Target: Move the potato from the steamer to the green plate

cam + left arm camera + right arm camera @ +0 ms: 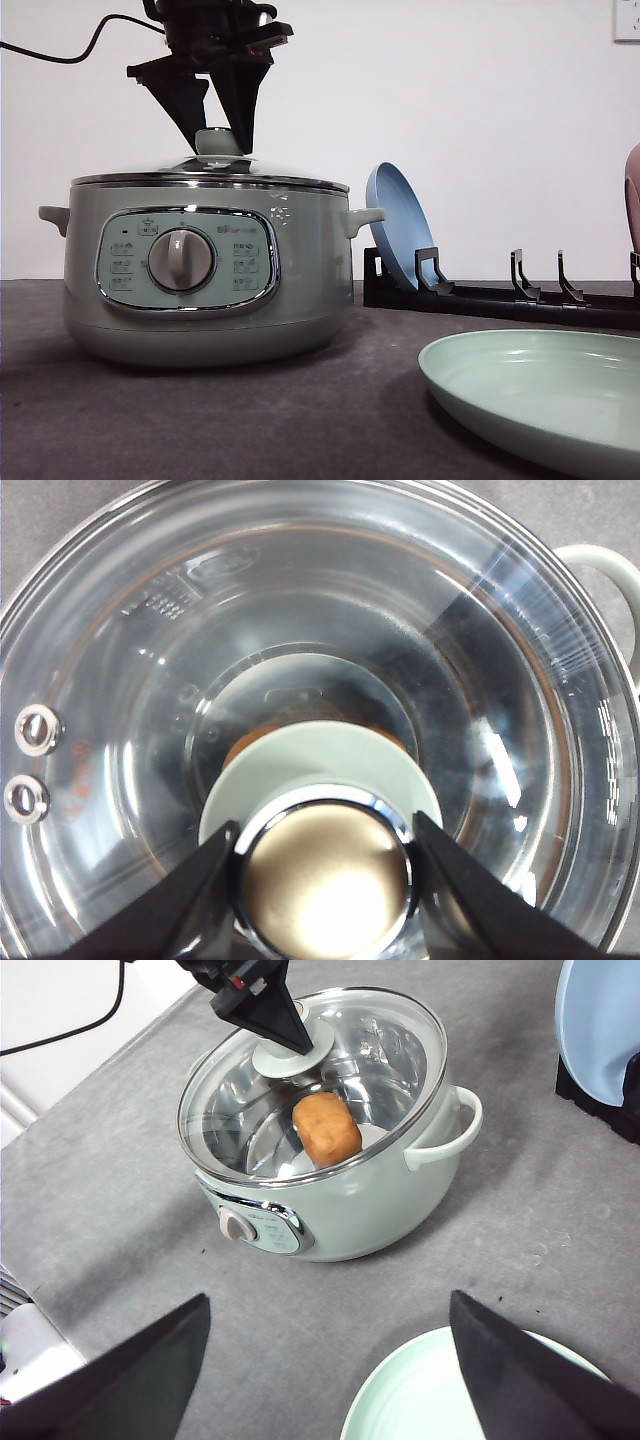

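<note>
The setting looks like a robot test bench dressed up as a kitchen, not a lived-in home. A flat table covered in plain grey felt-like cloth (200,410) stands before a bare white wall (480,90), with a black cable (60,50) hanging in the air from the gripper's arm. The cooking props are few and neatly spaced: a pale sage-green round electric steamer with a glass lid (200,270), a black dish rack (500,295) holding a blue round plate (395,225) on edge, and a pale mint-green shallow plate (540,395) lying flat. A black robot gripper (220,125) hangs over the lid, marking this as a lab rig.
</note>
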